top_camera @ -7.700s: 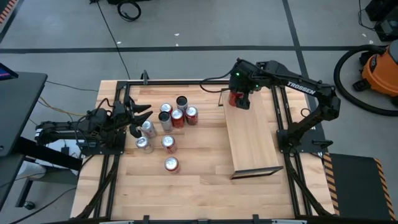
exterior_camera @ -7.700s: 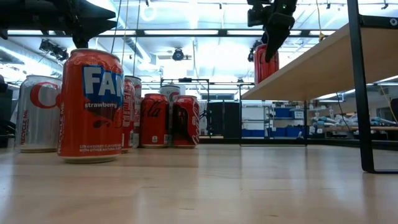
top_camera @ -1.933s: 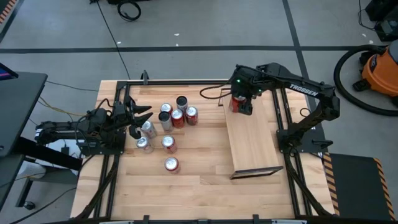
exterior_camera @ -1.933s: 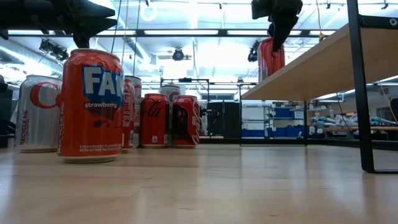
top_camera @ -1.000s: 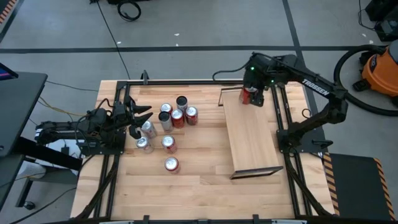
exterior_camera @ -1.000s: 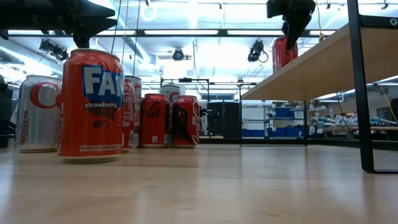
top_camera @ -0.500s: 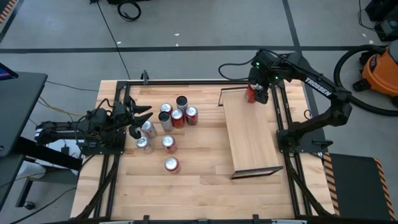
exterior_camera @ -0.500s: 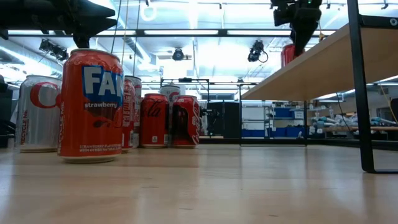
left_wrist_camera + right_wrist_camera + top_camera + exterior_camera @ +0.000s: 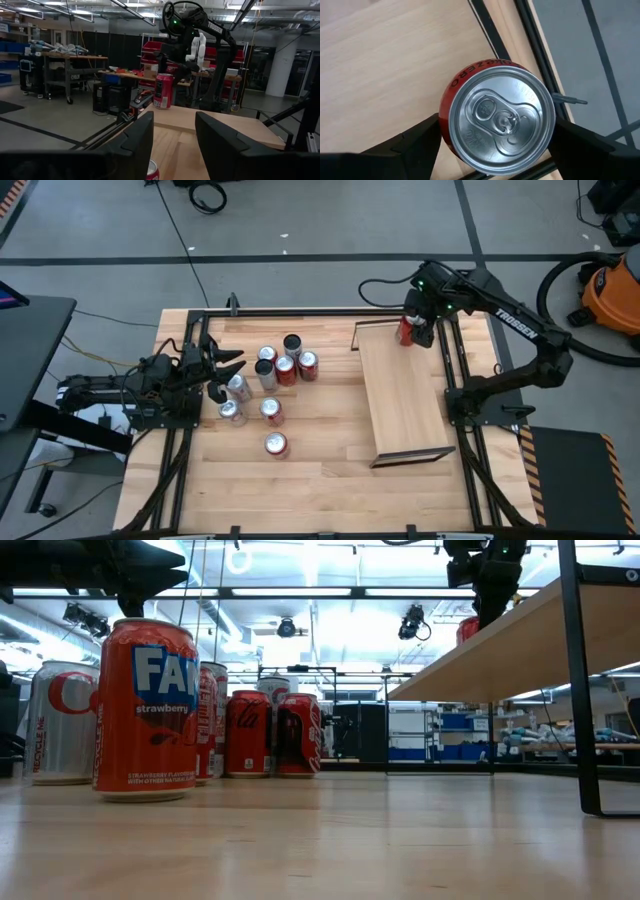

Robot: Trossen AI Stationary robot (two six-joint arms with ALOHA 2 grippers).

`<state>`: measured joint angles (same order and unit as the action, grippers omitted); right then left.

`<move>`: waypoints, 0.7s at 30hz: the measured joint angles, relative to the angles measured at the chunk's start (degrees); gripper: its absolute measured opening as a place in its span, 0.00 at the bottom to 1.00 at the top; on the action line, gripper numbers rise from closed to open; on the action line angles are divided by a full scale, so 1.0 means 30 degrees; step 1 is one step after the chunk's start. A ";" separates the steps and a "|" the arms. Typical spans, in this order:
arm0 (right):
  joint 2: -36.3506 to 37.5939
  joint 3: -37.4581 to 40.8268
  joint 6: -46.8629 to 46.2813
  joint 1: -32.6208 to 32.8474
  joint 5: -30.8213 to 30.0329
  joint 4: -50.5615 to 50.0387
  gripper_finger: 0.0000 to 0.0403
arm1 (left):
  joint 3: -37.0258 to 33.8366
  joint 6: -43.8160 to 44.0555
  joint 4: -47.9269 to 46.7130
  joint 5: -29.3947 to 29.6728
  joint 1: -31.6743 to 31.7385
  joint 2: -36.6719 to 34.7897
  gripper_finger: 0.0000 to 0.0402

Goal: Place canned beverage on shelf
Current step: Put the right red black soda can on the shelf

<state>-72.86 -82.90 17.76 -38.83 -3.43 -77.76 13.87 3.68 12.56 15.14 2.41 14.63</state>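
At the far end of the shelf (image 9: 405, 400), close to its right-hand long edge, you have the red can (image 9: 404, 332) standing upright on the board, with the right gripper (image 9: 412, 328) directly over it. In the right wrist view you look straight down on the can's silver lid, pull tab up, and one dark finger (image 9: 415, 142) sits on each side of the body. The tips meet the can's outline, but you cannot tell whether they clamp it or only flank it. The low view shows just the top part of the can above the shelf's edge, with the arm coming down beside it. The left wrist view shows the can from across the table, upright on the shelf's far end, the right arm bent over it. Your left gripper (image 9: 228, 365) waits at the table's left side, fingers (image 9: 137, 137) spread with a clear gap and nothing between them, pointing toward the loose cans (image 9: 275, 370). Those cans, red and silver, stand grouped on the plank tabletop (image 9: 310, 440), well apart from the shelf.
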 joint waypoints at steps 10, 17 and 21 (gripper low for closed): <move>-0.0073 0.0112 -0.0058 0.0427 -0.0640 0.0201 0.98 | 0.0000 -0.0066 0.0000 0.0001 0.0000 -0.0005 0.39; -0.0073 0.0112 -0.0015 0.1039 -0.1331 0.0345 0.98 | 0.0000 -0.0059 0.0004 0.0005 -0.0005 0.0000 0.39; -0.0073 0.0112 -0.0058 0.1175 -0.1331 0.0688 0.99 | 0.0000 -0.0066 0.0005 0.0005 -0.0005 0.0000 0.39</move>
<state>-73.08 -82.56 17.58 -35.30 -7.42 -75.69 13.87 3.49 12.58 15.16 2.39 14.63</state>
